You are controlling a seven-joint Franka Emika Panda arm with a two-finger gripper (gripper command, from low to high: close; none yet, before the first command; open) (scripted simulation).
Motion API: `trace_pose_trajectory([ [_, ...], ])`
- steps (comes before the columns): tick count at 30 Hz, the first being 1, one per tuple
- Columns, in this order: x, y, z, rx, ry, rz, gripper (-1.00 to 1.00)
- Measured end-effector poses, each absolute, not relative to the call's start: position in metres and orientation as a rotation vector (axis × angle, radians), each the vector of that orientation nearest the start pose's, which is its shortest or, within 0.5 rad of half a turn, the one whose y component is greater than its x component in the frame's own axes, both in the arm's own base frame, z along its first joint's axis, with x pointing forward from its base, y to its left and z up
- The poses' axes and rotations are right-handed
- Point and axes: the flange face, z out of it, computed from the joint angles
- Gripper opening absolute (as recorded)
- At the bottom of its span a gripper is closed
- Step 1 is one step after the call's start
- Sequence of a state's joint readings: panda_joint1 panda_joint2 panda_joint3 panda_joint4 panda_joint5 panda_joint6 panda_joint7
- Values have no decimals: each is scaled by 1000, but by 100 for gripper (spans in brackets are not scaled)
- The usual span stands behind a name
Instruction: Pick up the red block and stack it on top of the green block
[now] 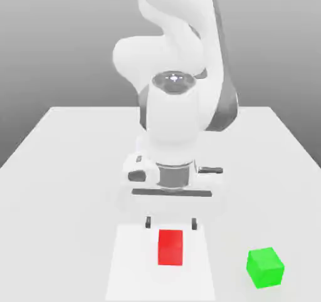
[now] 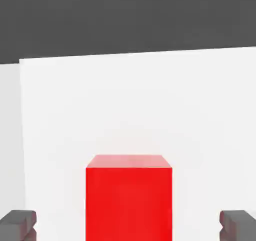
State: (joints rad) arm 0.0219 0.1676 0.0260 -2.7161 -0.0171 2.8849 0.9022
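White jointed arm (image 1: 172, 116) with grey bands, descending through the centre of the exterior view, my hand (image 1: 172, 200) lowered at lower centre, my gripper (image 1: 171, 223) directed downward, its two dark-tipped fingers (image 1: 194, 223) parted widely, side by side.

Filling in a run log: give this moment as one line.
gripper: jaws open | red block: below jaws, ungrasped | green block: apart | stack: not yet made

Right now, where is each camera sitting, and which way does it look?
Exterior view: off the arm, facing it and looking down at the white table; the arm and its open pincer show.
Hand view: on the hand, looking out past the pincer's two fingertips at the red block.
Both share the red block and the pincer's fingertips.
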Motion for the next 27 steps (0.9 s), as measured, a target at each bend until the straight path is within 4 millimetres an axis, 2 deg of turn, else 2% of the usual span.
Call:
trace_pose_trajectory([
  [2, 398, 21, 153, -2869, 1279, 0, 0],
  [3, 398, 21, 146, -2869, 1279, 0, -100],
  [10, 398, 21, 147, -2870, 1279, 0, -100],
  [16, 398, 22, 202, -2872, 1274, -1, -100],
  [18, 410, 61, 214, -2929, 1141, -1, -100],
  [23, 432, 177, 240, -3043, 786, 0, -100],
  [25, 435, 198, 231, -3056, 729, 0, -100],
  [27, 437, 204, 209, -3059, 716, -1, -100],
])
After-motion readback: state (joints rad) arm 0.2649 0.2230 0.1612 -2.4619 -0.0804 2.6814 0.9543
